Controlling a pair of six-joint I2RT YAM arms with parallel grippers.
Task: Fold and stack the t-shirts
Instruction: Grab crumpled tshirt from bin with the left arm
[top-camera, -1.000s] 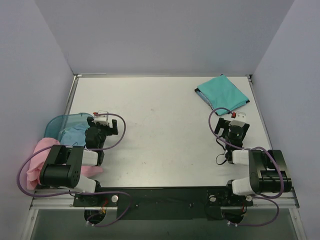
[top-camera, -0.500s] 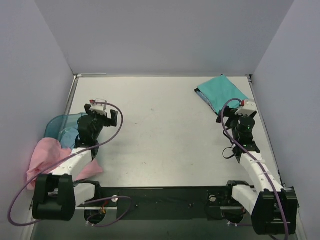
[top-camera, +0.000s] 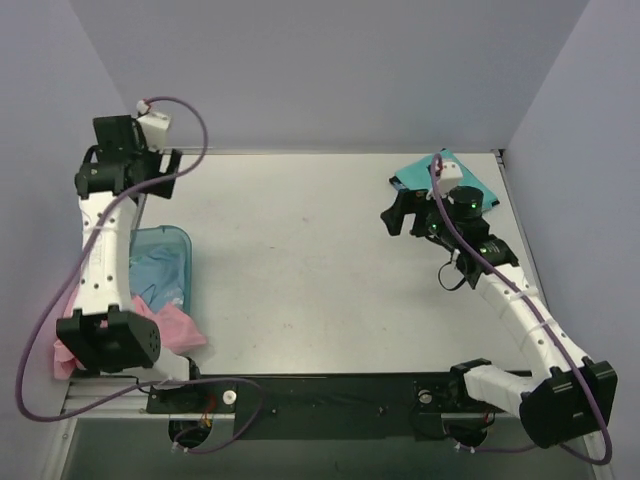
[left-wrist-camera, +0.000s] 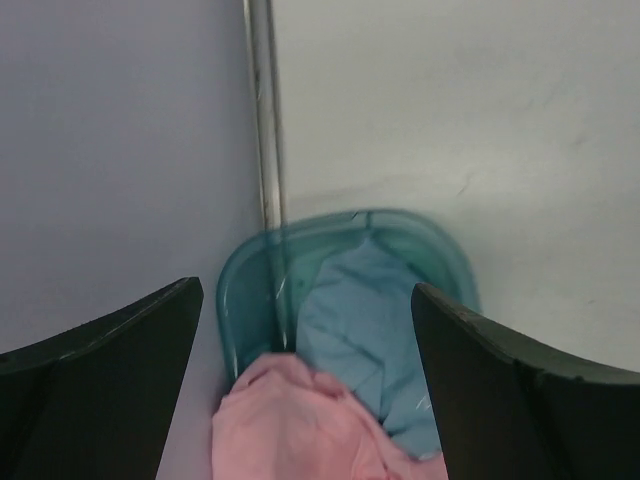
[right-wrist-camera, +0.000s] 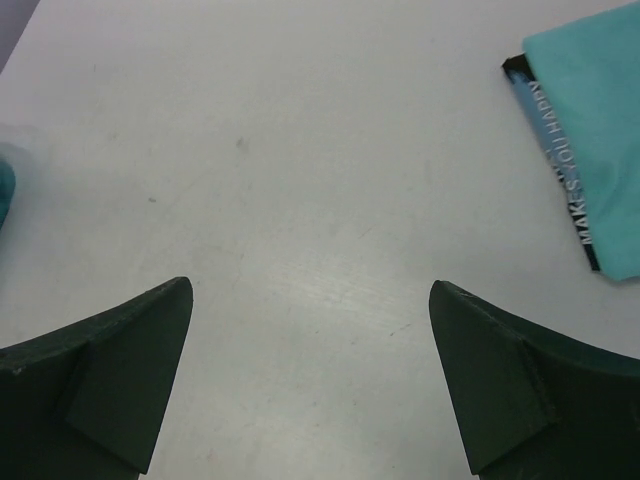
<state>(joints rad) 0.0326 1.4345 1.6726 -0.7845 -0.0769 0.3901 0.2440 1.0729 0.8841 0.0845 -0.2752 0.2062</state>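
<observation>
Pink t-shirt (left-wrist-camera: 296, 432) spills over the basket (left-wrist-camera: 236, 290); both jaws gape empty, so left gripper (left-wrist-camera: 305, 300) should pinch an edge.

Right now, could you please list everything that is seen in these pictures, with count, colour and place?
teal t-shirt: one, teal green, folded, far right of table
pale blue t-shirt: one, pale blue, inside basket
pink t-shirt: one, light pink, over basket's near end
basket: one, translucent blue, table's left edge
table: one, whitish
left gripper: one, black, open, above far left corner
right gripper: one, black, open, beside teal t-shirt
</observation>
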